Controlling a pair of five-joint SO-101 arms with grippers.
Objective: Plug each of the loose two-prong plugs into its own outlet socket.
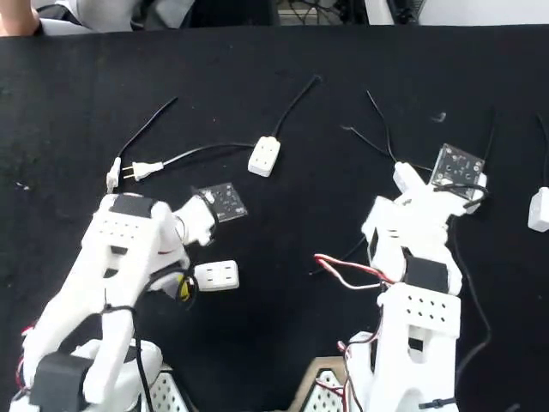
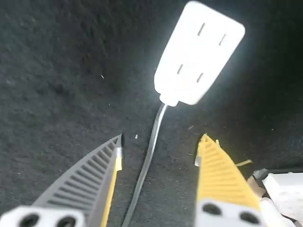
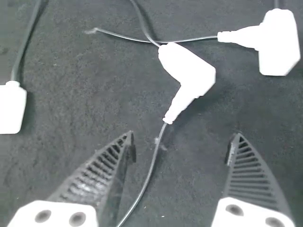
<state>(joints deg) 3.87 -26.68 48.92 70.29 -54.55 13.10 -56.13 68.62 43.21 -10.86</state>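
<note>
Where cloth (image 2: 57, 71) looks fuzzy, socket (image 2: 199, 52) gleams.

Landmark: middle socket (image 1: 264, 156), on the counter (image 1: 283, 51). To its left lies the plug (image 1: 137, 170); second socket (image 1: 216, 275) before it, slightly left; third socket (image 1: 539, 210) far right.

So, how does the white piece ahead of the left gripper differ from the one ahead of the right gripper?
The socket block ahead of the left gripper is a flat rectangle with four slots; the angled plug ahead of the right gripper is bent, no slots showing. Near the angled plug's far end other cables pass; none near the socket block's. Both are white and ungripped, the grippers open.
</note>
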